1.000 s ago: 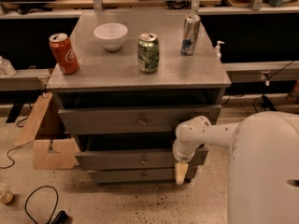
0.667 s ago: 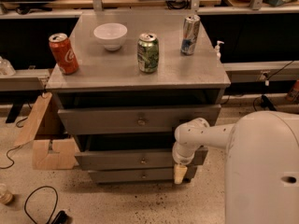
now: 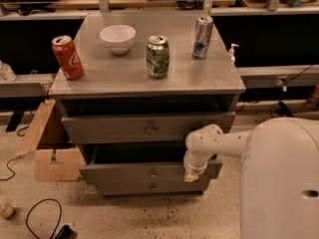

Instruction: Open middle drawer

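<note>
Looking down at the drawers, I see the middle drawer (image 3: 119,173) under the taller top drawer (image 3: 109,129), slid a little way out with a dark gap above its front. My end effector (image 3: 191,176) hangs at the right end of that front, seemingly against it, and I cannot tell whether it is wide or narrow. On the counter (image 3: 119,78) stand a red Coca-Cola can (image 3: 66,57), a white bowl (image 3: 117,38), a green can (image 3: 157,57) and a silver-blue can (image 3: 202,37).
</note>
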`<state>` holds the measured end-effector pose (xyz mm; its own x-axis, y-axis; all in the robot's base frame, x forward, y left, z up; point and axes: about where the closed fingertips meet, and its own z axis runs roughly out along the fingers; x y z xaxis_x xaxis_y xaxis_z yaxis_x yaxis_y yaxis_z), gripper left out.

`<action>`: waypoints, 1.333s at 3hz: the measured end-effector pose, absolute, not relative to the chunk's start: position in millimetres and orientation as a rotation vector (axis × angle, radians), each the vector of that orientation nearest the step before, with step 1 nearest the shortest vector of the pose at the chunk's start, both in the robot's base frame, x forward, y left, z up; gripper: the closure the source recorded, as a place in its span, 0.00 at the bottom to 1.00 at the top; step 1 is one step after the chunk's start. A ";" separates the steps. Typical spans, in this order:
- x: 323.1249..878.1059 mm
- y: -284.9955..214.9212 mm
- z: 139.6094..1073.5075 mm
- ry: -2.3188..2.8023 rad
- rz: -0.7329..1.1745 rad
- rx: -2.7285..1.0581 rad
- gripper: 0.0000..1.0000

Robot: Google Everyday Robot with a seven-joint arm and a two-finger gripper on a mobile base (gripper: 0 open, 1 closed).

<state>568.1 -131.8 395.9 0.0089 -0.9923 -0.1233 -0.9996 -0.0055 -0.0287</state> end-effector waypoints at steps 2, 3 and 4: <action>568.1 -131.8 399.7 2.136 0.102 -2.152 1.00; 568.1 -131.8 399.7 2.137 0.102 -2.152 1.00; 557.7 -133.6 408.9 2.164 0.077 -2.138 1.00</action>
<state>557.7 -133.6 408.9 -0.0106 -0.9944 -0.1055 -0.9994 0.0142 -0.0330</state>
